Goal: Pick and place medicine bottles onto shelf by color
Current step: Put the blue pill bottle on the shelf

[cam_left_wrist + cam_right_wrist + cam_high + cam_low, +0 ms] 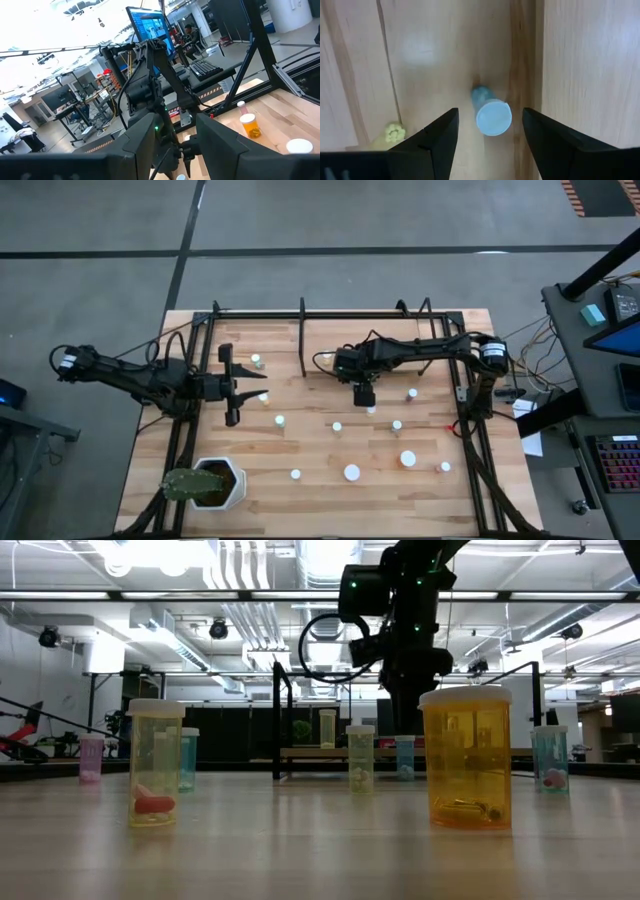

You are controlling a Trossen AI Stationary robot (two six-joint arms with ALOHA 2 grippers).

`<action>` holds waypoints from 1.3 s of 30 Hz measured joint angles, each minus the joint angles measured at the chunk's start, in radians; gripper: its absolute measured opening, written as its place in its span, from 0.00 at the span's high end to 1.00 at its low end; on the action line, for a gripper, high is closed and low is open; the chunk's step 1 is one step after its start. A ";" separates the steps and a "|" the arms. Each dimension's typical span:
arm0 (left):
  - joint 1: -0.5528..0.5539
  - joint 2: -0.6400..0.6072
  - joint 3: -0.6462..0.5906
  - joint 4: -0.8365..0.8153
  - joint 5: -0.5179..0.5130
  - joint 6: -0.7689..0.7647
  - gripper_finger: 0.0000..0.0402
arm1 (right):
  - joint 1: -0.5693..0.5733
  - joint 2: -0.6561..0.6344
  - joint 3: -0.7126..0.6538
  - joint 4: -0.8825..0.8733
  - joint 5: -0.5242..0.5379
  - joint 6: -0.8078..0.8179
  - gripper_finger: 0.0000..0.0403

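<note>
One teal bottle (pixel 491 114) stands upright on the table (pixel 580 65), between the right gripper's (pixel 490 131) open, empty jaws. Left gripper (pixel 237 390), at nine o'clock, is partly open, holding nothing.

No text, label, brand, number or sign can be read anywhere; the monitor (pixel 150 25) far behind the table glows blue, but its contents are too small to make out
</note>
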 joint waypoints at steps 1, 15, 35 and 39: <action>0.000 -0.001 0.000 0.000 0.000 0.000 0.68 | 0.000 0.000 -0.001 -0.002 0.000 0.000 0.47; 0.000 -0.017 -0.010 0.001 0.000 0.004 0.68 | 0.000 0.000 -0.049 0.019 0.000 0.029 0.47; 0.000 -0.028 -0.016 0.001 0.000 0.021 0.68 | 0.000 -0.001 -0.069 0.074 0.001 0.018 0.65; 0.000 -0.028 -0.016 0.001 0.000 0.022 0.68 | -0.002 -0.001 -0.069 0.074 0.002 0.018 0.72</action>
